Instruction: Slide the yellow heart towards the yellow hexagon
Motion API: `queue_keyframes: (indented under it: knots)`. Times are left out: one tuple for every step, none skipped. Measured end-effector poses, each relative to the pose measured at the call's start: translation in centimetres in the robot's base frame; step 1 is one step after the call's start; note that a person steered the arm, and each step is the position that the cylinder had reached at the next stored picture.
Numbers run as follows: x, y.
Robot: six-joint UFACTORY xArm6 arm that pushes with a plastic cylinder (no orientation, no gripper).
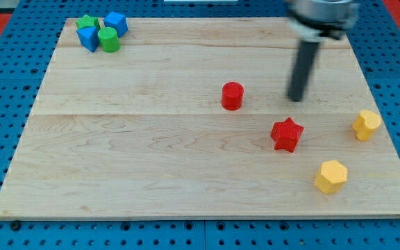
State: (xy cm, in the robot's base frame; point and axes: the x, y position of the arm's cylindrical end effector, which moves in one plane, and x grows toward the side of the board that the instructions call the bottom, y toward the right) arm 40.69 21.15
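The yellow heart (pixel 366 124) lies near the board's right edge. The yellow hexagon (pixel 330 176) lies below and to the left of it, near the bottom right. My tip (pixel 296 99) is moving over the board, well to the left of the heart and a little above it, apart from every block. A red star (pixel 287 135) lies just below my tip, between it and the hexagon.
A red cylinder (pixel 232 96) stands left of my tip. At the top left corner a cluster holds a green star (pixel 86 23), a blue block (pixel 116 23), another blue block (pixel 87 37) and a green cylinder (pixel 108 39). The wooden board (pixel 151 160) lies on a blue pegboard.
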Motion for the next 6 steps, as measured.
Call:
queue_keyframes:
  knots:
    - [0.2, 8.3]
    - [4.8, 6.0]
    - [6.2, 1.7]
    - [5.2, 3.1]
    - [5.3, -2.5]
    - [4.1, -6.6]
